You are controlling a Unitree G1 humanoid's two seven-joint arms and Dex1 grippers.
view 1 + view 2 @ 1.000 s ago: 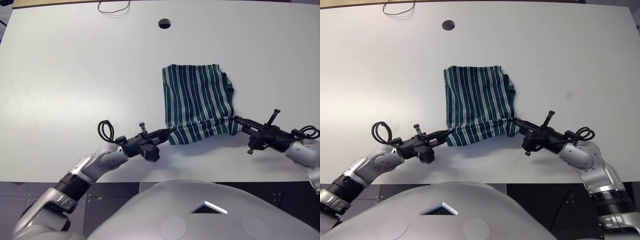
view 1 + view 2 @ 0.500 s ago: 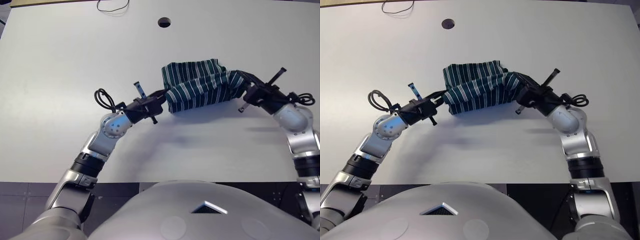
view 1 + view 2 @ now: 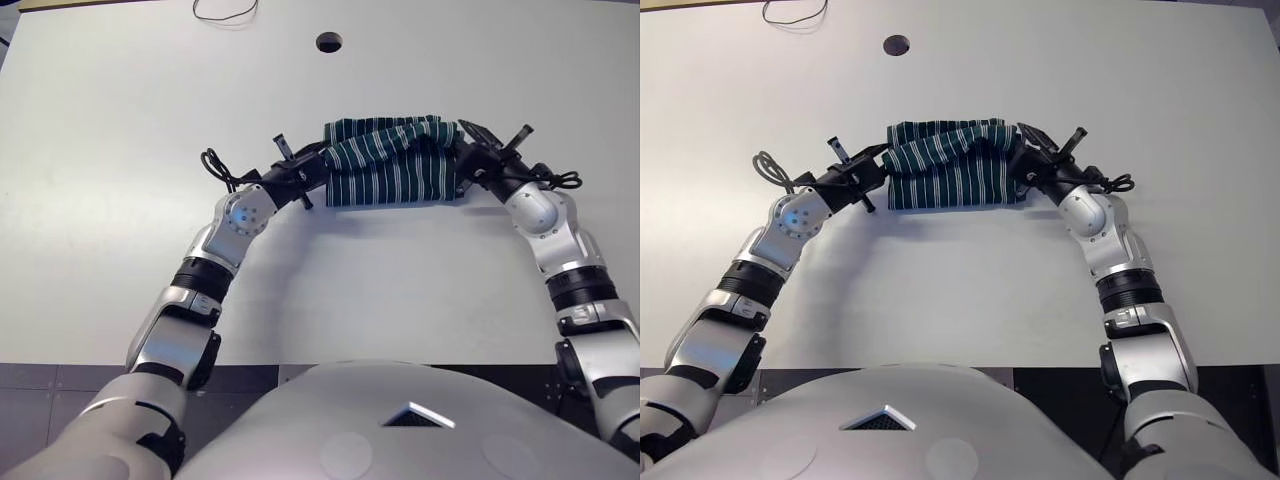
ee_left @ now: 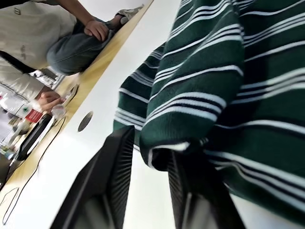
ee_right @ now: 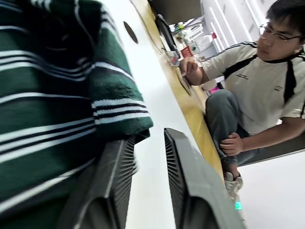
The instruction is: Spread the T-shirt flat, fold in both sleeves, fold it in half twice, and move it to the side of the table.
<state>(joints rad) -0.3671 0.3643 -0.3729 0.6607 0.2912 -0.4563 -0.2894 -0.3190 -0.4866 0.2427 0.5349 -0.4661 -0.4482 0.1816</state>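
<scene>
Left gripper [image 3: 322, 168]: jaws a narrow gap apart, and the striped hem corner sits between the fingers [image 4: 116, 176]. It looks released, not pinched. Right gripper [image 3: 462, 155]: same, narrow gap, with the hem corner loose at the tips of its fingers [image 5: 183, 176], so I judge it is letting go too.

T-shirt [image 3: 390, 172] lies directly between the two grippers as a short band on the table [image 3: 150, 150], toward the far middle. Its long axis runs left to right across the robot's front, with one gripper at each end. The carried edge sits on top, slightly humped near the left end and not pressed flat.

Key relation: each arm is at its own end of the band and neither is nearer the middle. Letting go means backing outward along that axis. The next halving would likely bring one end over the other, and either arm could do it.
</scene>
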